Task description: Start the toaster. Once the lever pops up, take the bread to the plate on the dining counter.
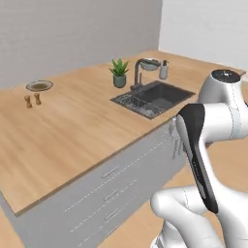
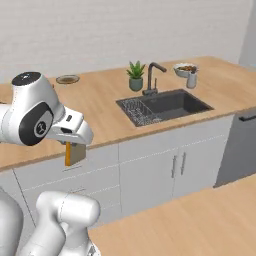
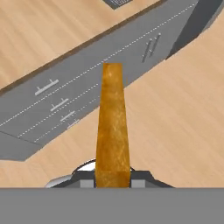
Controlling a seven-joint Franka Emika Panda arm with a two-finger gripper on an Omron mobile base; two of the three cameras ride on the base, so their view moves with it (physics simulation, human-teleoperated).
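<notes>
In the left base view we see the worktop (image 1: 72, 131) of the dining island stretching ahead, with the inset sink (image 1: 154, 98) and a small potted plant (image 1: 119, 72) beside it. The plate (image 1: 39, 85) sits near the far left edge, with two little shakers (image 1: 32, 100) just in front of it. Our arm fills the lower right.

In the right base view the hand (image 2: 75, 150) hangs out in front of the worktop's edge, and the bread (image 2: 74, 153) hangs down from it in front of the grey drawer fronts, edge-on. The plate (image 2: 67, 79) lies well apart from it, far back on the worktop and left of the plant.

In the hand view the slice (image 3: 113, 127) stands straight up from between our fingertips, which are pinched shut on its lower end; beyond it lie the cabinet drawers (image 3: 57, 103) and the floor.

We judge the carrying step is under way: the toast is in our grip, not yet delivered. Next we need to lift it above the worktop, reach across to the plate and lay it down flat.
</notes>
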